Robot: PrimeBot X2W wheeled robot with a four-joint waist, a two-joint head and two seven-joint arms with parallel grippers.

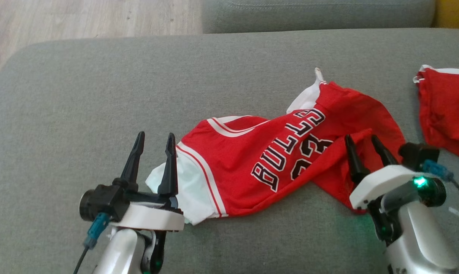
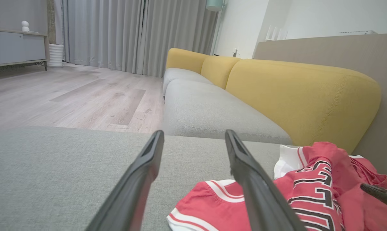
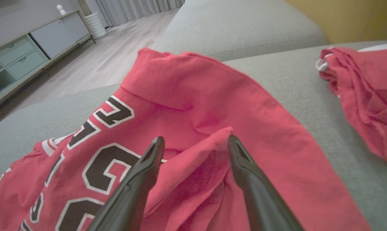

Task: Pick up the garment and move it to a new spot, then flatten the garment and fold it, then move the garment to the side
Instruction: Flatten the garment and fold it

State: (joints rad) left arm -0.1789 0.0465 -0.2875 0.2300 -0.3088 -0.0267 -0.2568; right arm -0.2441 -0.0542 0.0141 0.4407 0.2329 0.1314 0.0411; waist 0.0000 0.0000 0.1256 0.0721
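Observation:
The garment [image 1: 248, 152] is a red basketball jersey with white trim and black lettering, lying crumpled on the grey sofa seat [image 1: 100, 83]. My left gripper [image 1: 155, 136] stands open at the jersey's white left end, its right finger over the cloth edge. In the left wrist view that gripper [image 2: 194, 134] is open over bare seat, with the jersey [image 2: 312, 189] to its right. My right gripper [image 1: 361, 139] is open over the jersey's right part. In the right wrist view a raised fold of the jersey [image 3: 180, 86] lies between the spread fingers of the gripper [image 3: 195, 141].
A second red garment [image 1: 448, 110] lies at the seat's right edge, also in the right wrist view [image 3: 366, 96]. Beyond the seat are another grey cushion [image 1: 316, 15], a yellow sofa back [image 2: 302, 96], wooden floor [image 1: 81, 19] and a low cabinet [image 3: 36, 41].

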